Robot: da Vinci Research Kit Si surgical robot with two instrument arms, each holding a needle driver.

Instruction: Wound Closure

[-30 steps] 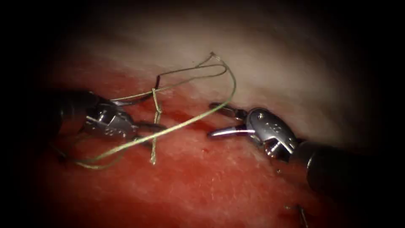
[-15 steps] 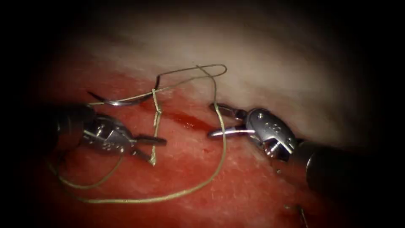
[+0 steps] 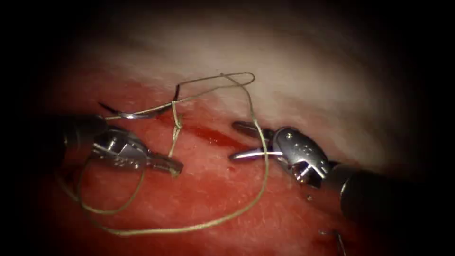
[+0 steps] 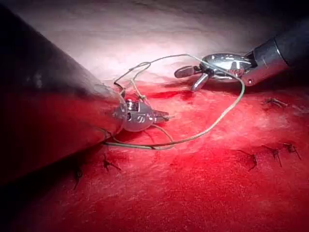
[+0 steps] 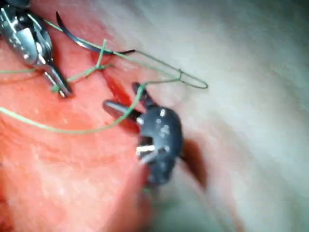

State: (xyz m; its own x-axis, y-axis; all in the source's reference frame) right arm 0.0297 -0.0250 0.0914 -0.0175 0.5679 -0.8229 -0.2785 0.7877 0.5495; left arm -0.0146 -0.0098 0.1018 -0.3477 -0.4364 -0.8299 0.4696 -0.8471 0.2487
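The tissue [image 3: 294, 85] carries everything here, with red fluid [image 3: 213, 208] over its 6 o'clock half. On it lie the curved needle [image 3: 137, 113], at 9 o'clock from the cut [image 3: 211, 135], and slack loops of thread [image 3: 189, 227].

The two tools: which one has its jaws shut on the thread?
The left tool, left of the cut, is shut on the short thread end below the knot. The right tool has open jaws; the thread only runs over them.
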